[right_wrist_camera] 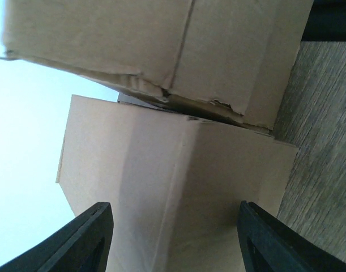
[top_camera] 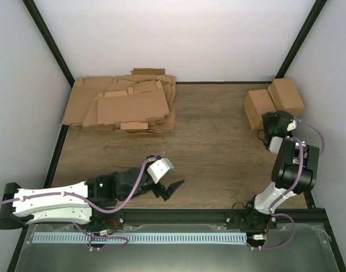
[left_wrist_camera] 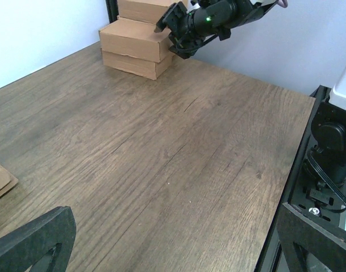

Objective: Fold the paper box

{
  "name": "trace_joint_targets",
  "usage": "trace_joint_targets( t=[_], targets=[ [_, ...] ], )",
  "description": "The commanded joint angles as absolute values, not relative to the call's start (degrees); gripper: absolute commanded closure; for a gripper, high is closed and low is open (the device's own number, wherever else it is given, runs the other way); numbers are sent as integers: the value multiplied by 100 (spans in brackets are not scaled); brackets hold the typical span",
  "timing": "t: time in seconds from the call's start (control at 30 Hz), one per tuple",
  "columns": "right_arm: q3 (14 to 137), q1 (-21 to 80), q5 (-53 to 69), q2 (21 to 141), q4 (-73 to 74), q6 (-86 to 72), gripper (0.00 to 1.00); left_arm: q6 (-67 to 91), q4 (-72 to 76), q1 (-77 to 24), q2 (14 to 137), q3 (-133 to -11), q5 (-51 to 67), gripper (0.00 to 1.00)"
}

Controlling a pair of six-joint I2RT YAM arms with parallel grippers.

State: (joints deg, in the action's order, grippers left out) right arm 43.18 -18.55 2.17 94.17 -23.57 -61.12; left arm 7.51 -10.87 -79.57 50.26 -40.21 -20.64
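step: fold looks done — stowing | paper box (right_wrist_camera: 161, 164): closed up, touching the stack of finished boxes (top_camera: 286, 95) | right gripper (right_wrist_camera: 174, 209): jaws partly apart in front of it, grip unclear | left gripper (top_camera: 173, 190): jaws spread wide, empty, well away from stack | next: release, retreat without nudging stack

Wood-grain table (top_camera: 218, 153), seen from above. A heap of flat brown cardboard sheets (top_camera: 127, 107) lies well beyond the left gripper (top_camera: 174, 190), off to its left. Folded brown cardboard boxes (top_camera: 259, 105) sit together just ahead of the right gripper (top_camera: 264, 126).
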Motion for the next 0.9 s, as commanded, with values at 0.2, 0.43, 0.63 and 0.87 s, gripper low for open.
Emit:
trace_joint_targets(
  t=[0.2, 0.43, 0.63, 0.87],
  targets=[
    [4674, -1802, 185, 9624, -2451, -6216, 38, 774, -1005, -7934, 4945, -4054, -2092, 0],
    [4658, -1802, 258, 9592, -2477, -6164, 28, 768, -1011, -7931, 5007, -4055, -2104, 0],
    [4034, -1614, 212, 8889, -2772, -5793, 17, 776, -1024, -7933, 4987, -4027, -2072, 0],
    [3447, -462, -514, 7794, -3246, -3890, 18, 633, -1093, -7928, 5256, -4262, -2099, 0]
  ],
)
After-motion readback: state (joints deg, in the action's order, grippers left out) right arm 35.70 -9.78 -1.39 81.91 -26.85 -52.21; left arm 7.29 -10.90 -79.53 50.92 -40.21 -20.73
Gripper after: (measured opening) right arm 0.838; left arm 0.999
